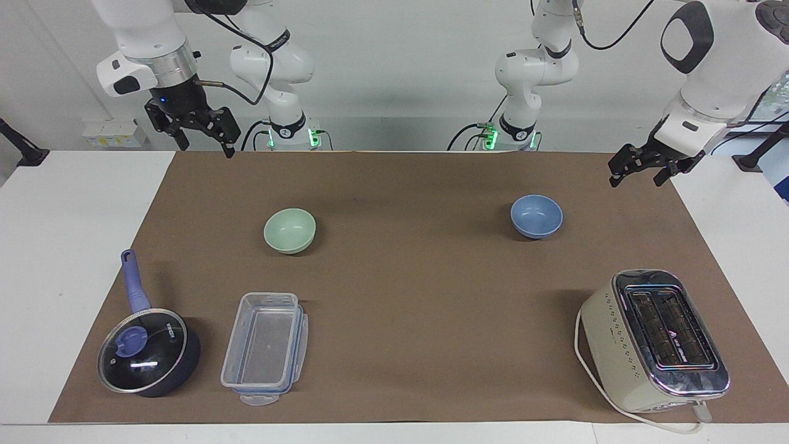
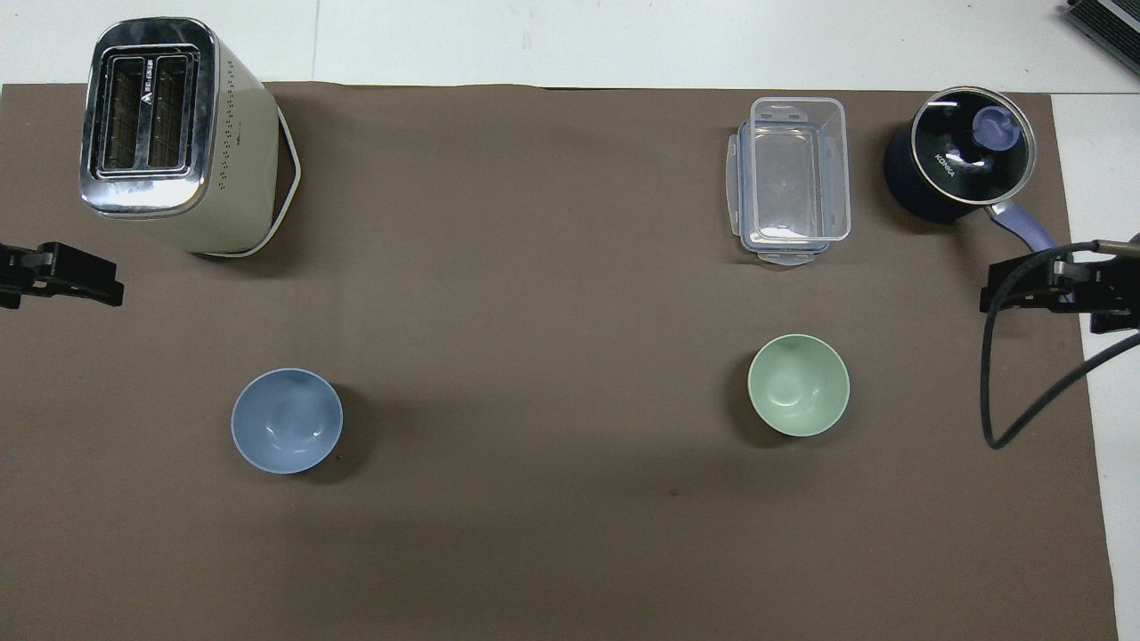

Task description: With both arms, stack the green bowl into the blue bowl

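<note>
The pale green bowl (image 1: 290,230) stands upright and empty on the brown mat toward the right arm's end; it also shows in the overhead view (image 2: 798,385). The periwinkle-blue bowl (image 1: 536,216) stands upright and empty toward the left arm's end, and shows in the overhead view (image 2: 287,420). The bowls are far apart. My right gripper (image 1: 206,148) hangs open and empty in the air over the mat's edge at the right arm's end (image 2: 1015,294). My left gripper (image 1: 636,180) hangs open and empty over the mat's edge at the left arm's end (image 2: 89,280).
A cream and chrome toaster (image 1: 653,339) with a white cord stands farther from the robots than the blue bowl. A clear plastic container (image 1: 265,348) and a dark blue lidded saucepan (image 1: 148,351) stand farther from the robots than the green bowl.
</note>
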